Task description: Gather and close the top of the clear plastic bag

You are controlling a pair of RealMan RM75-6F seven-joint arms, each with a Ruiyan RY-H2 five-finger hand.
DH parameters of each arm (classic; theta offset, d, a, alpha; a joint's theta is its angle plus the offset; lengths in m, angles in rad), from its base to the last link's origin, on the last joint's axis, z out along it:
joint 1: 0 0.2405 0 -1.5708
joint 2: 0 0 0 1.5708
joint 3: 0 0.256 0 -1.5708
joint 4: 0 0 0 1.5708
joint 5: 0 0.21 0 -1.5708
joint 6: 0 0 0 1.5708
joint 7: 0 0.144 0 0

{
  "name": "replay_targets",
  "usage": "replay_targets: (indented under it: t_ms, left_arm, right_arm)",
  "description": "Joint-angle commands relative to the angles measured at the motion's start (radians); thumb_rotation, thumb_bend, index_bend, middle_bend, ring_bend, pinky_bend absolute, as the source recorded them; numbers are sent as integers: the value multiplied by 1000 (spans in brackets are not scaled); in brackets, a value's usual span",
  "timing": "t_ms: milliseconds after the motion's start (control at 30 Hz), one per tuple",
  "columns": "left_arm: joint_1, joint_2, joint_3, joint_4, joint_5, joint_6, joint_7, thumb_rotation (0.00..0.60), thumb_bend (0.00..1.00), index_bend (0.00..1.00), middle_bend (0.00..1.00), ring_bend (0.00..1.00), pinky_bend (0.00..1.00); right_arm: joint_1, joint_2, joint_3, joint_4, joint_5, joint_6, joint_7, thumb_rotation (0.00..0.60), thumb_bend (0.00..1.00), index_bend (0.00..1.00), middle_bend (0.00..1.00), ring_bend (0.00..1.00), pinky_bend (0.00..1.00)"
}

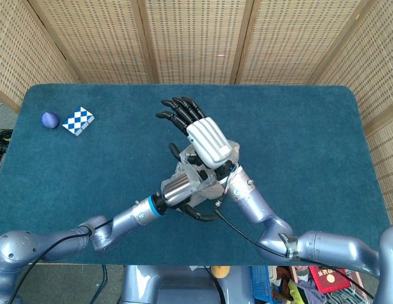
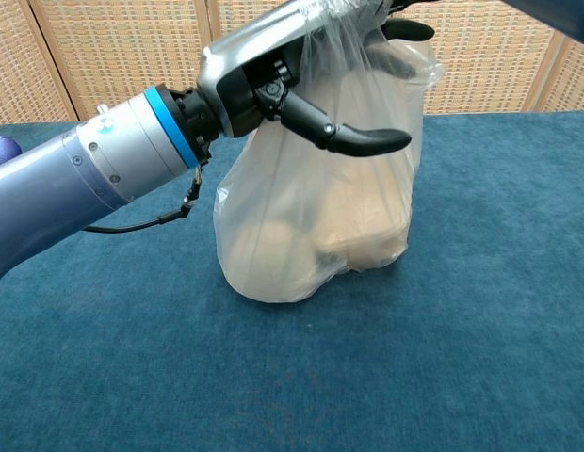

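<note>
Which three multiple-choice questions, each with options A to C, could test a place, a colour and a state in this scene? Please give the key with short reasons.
1. Where does the small ball lie on the table?
A. far left corner
B. near right corner
C. beside the bag

2. What colour is the table cover?
A. red
B. dark teal blue
C. white

3. How is the clear plastic bag's top?
A. spread flat on the table
B. bunched at the left hand
C. tied with a string

Key:
1 A: the small ball lies by the checkered block, far from the clear plastic bag.
2 B: the table cover is dark teal blue.
3 B: the left hand holds the gathered film; the right hand spreads above it.
</note>
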Motion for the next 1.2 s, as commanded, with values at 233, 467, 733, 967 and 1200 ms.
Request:
replay_targets:
  t_ms: [233, 467, 733, 967, 1200]
  left_arm:
    - [6, -59, 8, 136, 35, 69, 93, 590, 252, 0, 0, 46, 86]
    - [-12, -87, 1, 216, 50, 96, 163, 575, 240, 0, 0, 32, 61]
    - [-27, -107, 5, 278, 67, 122, 210, 568, 239, 0, 0, 21, 50]
    - [-59, -101, -5, 285, 54, 93, 222, 564, 241, 0, 0, 20, 50]
    - [-77, -93, -8, 280, 37, 69, 248, 569, 240, 0, 0, 20, 49]
  right_arm:
    - [2, 5, 2, -3, 10, -10, 5, 600, 561, 178, 110, 0, 0]
    - [4, 23, 0, -18, -2, -23, 12, 600, 561, 178, 115, 0, 0]
    - [13, 37, -1, -21, 10, -52, 12, 600, 560, 178, 116, 0, 0]
    - [31, 71, -13, -53, 7, -120, 24, 600, 562, 178, 115, 0, 0]
    - [43, 98, -18, -75, 15, -162, 37, 600, 559, 177, 115, 0, 14]
